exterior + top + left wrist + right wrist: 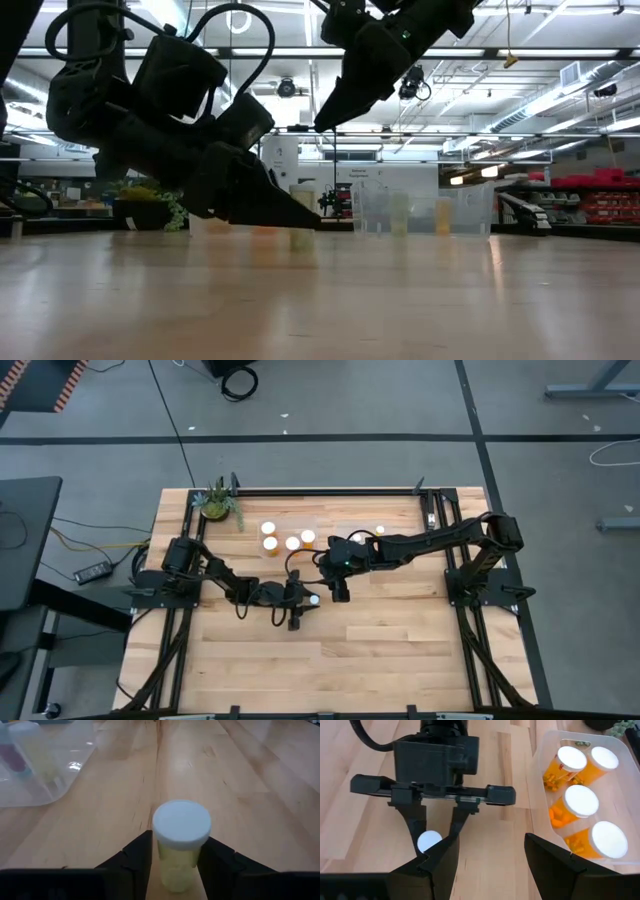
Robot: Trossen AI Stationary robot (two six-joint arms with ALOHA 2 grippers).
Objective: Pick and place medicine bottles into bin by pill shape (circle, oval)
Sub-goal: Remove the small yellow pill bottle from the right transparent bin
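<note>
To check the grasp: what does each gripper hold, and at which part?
The left gripper has a medicine bottle between its fingers at the body, below the white cap; a firm hold cannot be told. The right gripper holds nothing.

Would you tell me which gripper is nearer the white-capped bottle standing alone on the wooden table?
Left. The left gripper has its fingers either side of the white-capped bottle; the right gripper hangs open above and beside it.
</note>
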